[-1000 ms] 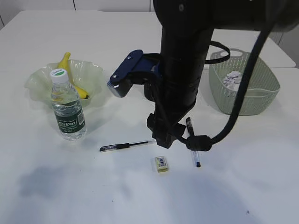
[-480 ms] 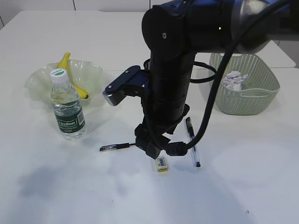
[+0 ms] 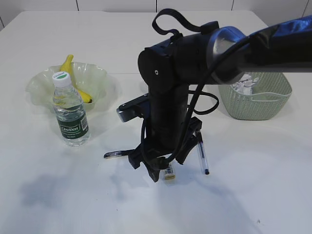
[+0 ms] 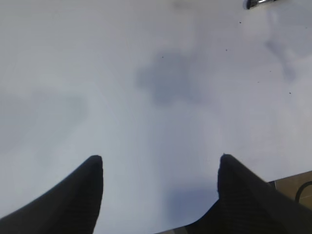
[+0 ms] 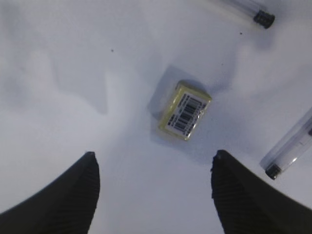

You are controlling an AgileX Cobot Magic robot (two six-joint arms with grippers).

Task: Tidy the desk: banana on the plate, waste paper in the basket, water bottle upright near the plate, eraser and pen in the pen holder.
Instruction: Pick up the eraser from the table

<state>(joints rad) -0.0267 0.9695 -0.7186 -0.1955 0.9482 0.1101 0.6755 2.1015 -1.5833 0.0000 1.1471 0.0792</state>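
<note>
white tabletop [image 3: 253, 185] spreads under everything. right gripper [image 5: 153, 192] hangs low with its jaws spread wide and empty, the small yellow eraser with a barcode label [image 5: 185, 116] lying flat just ahead of them. two clear-barrelled pens lie either side, one [image 3: 201, 153] to the right, one [image 3: 113, 154] poking out left. left gripper [image 4: 161, 187] is wide too, over bare table. further back, the clear water bottle with a green label [image 3: 69, 111] stands upright before the pale green wavy plate [image 3: 100, 78] holding the yellow banana [image 3: 68, 65]; crumpled paper [image 3: 243, 84] sits in the pale green woven basket [image 3: 263, 105].
</note>
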